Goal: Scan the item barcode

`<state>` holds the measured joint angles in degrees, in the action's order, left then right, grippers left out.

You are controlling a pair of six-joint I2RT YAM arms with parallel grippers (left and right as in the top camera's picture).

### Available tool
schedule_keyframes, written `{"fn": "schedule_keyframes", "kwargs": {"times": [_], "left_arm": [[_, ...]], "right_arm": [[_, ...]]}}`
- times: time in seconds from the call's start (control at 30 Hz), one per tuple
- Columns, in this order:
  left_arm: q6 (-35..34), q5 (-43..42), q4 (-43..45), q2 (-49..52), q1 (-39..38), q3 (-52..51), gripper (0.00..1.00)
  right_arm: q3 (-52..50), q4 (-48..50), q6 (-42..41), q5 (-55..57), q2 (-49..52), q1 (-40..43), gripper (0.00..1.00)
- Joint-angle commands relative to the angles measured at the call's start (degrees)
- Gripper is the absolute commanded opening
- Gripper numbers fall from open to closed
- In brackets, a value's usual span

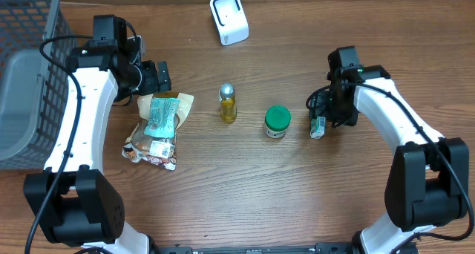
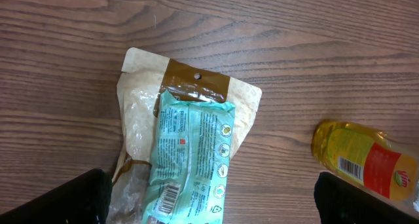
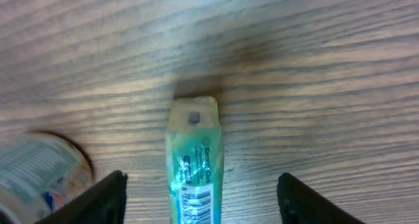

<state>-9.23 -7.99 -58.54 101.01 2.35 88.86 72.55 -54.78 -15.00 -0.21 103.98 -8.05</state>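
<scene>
At the counter's point(image 1: 245, 202) right side, the right tool point(image 3: 203, 201) hangs over a slim teal packet point(image 3: 194, 152), jaws set wide on either side with bare wood in both gaps, so nothing is gripped. That packet, lying flat just beside the green-lidded jar point(image 1: 277, 122), looks to me like the item to be scanned. The white scanner point(image 1: 228, 18) sits well apart at the far edge, so the task seems barely begun: grasping, carrying and presenting the barcode all remain. The left tool point(image 1: 159, 77) is spread wide too, empty above the stacked snack pouches point(image 1: 156, 128). Only the overhead view shows the scanner and both arms. Only the right wrist view shows what looks like the packet's barcode facing up. The left wrist view alone reveals barcodes on the snack pouches and the oil bottle point(image 2: 363, 162).
</scene>
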Motion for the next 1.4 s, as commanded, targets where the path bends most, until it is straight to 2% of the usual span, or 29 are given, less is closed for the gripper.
{"fn": "schedule_keyframes", "kwargs": {"times": [0.0, 0.2, 0.27, 0.33, 0.43, 0.53, 0.63, 0.7, 0.8, 0.83, 0.97, 1.13, 1.2, 1.27, 1.37], "left_arm": [[0.6, -0.5, 0.1, -1.0, -0.1, 1.0, 1.0], [0.6, -0.5, 0.1, -1.0, -0.1, 1.0, 1.0], [0.6, -0.5, 0.1, -1.0, -0.1, 1.0, 1.0], [0.6, -0.5, 0.1, -1.0, -0.1, 1.0, 1.0], [0.6, -0.5, 0.1, -1.0, -0.1, 1.0, 1.0], [0.6, -0.5, 0.1, -1.0, -0.1, 1.0, 1.0], [0.6, -0.5, 0.1, -1.0, -0.1, 1.0, 0.99], [0.6, -0.5, 0.1, -1.0, -0.1, 1.0, 0.99], [0.6, -0.5, 0.1, -1.0, -0.1, 1.0, 1.0], [0.6, -0.5, 0.1, -1.0, -0.1, 1.0, 1.0], [0.6, -0.5, 0.1, -1.0, -0.1, 1.0, 1.0], [0.6, -0.5, 0.1, -1.0, -0.1, 1.0, 1.0], [0.6, -0.5, 0.1, -1.0, -0.1, 1.0, 1.0], [0.6, -0.5, 0.1, -1.0, -0.1, 1.0, 1.0], [0.6, -0.5, 0.1, -1.0, -0.1, 1.0, 0.99]], "right_arm": [[-2.3, 1.4, 0.0, -0.4, -0.1, -2.0, 0.66], [-5.7, 5.7, -0.2, 5.1, -0.1, -5.6, 0.64], [-6.2, 6.7, -0.2, 6.9, -0.1, -6.9, 0.57], [-6.3, 6.7, -0.5, 9.7, -0.1, -7.7, 0.47], [-6.3, 6.7, -1.7, 10.7, -0.1, -7.7, 0.45], [-6.6, 6.8, -1.7, 10.7, 0.0, -7.7, 0.38], [-7.4, 7.7, -1.7, 10.7, 0.0, -7.7, 0.53], [-8.4, 9.1, -1.7, 10.7, 0.0, -7.7, 0.54], [-9.3, 10.4, -1.7, 10.7, 0.0, -7.7, 0.22], [-9.3, 10.5, -1.7, 10.7, 0.0, -7.7, 0.18], [-8.0, 10.1, -1.7, 10.7, 0.0, -7.7, 0.18], [0.4, 2.4, -1.7, 10.6, 0.0, -7.7, 0.19], [3.2, -0.8, -1.7, 7.5, 0.0, -7.7, 0.19], [3.7, -0.9, -1.7, 3.5, 0.0, -7.7, 0.18], [4.6, -0.5, -1.7, 3.5, -0.2, -7.7, 0.18]]}}
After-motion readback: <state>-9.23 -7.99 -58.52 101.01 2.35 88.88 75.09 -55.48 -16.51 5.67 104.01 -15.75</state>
